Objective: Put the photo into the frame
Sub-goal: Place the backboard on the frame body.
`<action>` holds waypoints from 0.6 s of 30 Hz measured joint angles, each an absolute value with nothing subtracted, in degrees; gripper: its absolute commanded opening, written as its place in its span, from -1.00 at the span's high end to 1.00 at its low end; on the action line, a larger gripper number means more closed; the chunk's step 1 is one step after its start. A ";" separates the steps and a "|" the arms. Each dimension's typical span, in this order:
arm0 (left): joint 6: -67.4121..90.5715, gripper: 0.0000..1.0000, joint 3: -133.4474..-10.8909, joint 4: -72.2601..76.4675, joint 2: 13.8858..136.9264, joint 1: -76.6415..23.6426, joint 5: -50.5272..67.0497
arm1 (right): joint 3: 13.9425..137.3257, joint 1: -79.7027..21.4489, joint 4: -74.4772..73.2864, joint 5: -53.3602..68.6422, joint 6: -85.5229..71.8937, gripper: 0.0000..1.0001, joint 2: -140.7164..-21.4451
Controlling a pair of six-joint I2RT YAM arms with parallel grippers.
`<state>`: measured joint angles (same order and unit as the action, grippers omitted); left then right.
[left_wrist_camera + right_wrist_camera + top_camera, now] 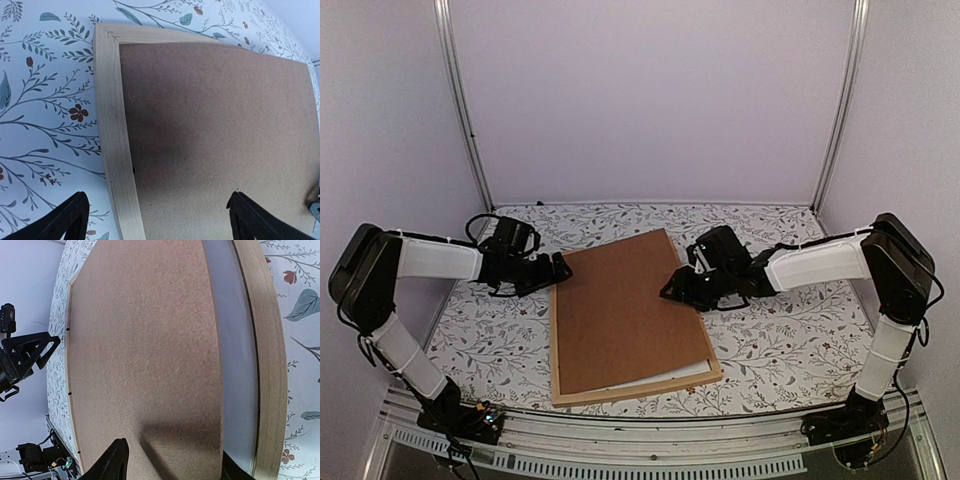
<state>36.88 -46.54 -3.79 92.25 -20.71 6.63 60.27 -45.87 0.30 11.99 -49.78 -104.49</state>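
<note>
The fingers (67, 222) of the left gripper (159, 200) stand as wide apart as they go and hold nothing — one dark tip hangs over the flowered tablecloth (790, 335) just outside the left rail of the frame (620, 394), the other over the brown backing board (625, 310) that lies inside that rail. This gripper hovers close by the frame's far left corner, where the mitre joint shows, and its white arm reaches in from the frame's left. The right gripper (175, 452) has its fingers (116, 462) part-way open with nothing caught between them: one tip is over the board's face, the other over a pale sheet (232, 365) that shows as a strip between the board's edge and the frame's right rail. It sits low at the far half of the frame's right side, its arm stretched in from the frame's right. The frame lies flat on the tablecloth between the two grippers, the board snug to its left rail and slightly skewed — whether the photo lies under the board cannot be told
</note>
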 measured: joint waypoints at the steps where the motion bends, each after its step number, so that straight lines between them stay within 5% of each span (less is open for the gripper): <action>1: 36.91 -0.99 -46.54 -3.73 92.38 -20.71 6.66 | 60.71 -45.98 -0.40 11.75 -49.56 -0.08 -104.49; 18: 36.88 -0.99 -46.50 -3.68 93.03 -20.71 6.87 | 64.25 -46.26 -7.35 7.94 -46.39 -0.23 -106.13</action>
<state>36.88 -46.50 -3.68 93.03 -20.71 6.87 64.25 -46.26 -7.35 7.94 -46.39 -106.13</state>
